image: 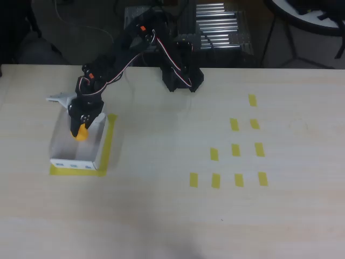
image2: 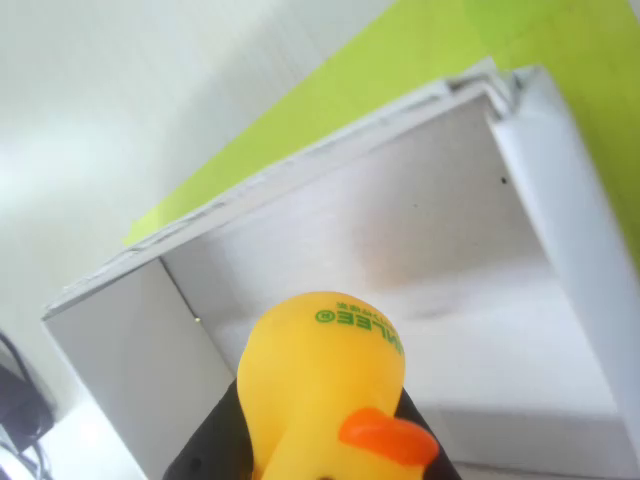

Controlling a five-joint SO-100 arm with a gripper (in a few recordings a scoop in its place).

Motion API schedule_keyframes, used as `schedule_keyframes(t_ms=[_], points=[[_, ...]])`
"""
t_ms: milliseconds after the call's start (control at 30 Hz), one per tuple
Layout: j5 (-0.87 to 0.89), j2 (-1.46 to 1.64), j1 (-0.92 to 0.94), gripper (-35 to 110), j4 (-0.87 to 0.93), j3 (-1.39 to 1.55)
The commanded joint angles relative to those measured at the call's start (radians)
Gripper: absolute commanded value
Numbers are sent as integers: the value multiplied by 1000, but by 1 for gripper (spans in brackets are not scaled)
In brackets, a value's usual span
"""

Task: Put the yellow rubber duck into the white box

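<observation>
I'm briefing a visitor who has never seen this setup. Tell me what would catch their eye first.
First, the yellow rubber duck with its orange beak, gripped by the black end effector and filling the lower wrist view. Right under it sits the white box at the left of the table in the overhead view, framed by yellow tape. To the right, a stepped cluster of small yellow tape strips marks the pale wooden table.

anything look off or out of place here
Nothing stands out. The gripper holds the yellow rubber duck over the white box, which sits squarely on its yellow tape outline. The tape strips on the table lie flat, and nothing looks spilled or damaged.
</observation>
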Motion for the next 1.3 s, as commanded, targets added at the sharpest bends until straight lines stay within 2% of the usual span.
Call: schedule_keyframes(t_ms=[0, 233, 800, 933, 1000, 1133, 1267], points=[[-52, 21, 8, 1, -14, -100], [-114, 21, 2, 19, -43, -72], [-140, 31, -3, 27, -44, -67], [-137, 72, -15, 24, -44, -49], [-114, 127, -32, 17, -34, -41], [20, 308, -94, 0, 40, -54], [152, 529, -202, 0, 135, -61]])
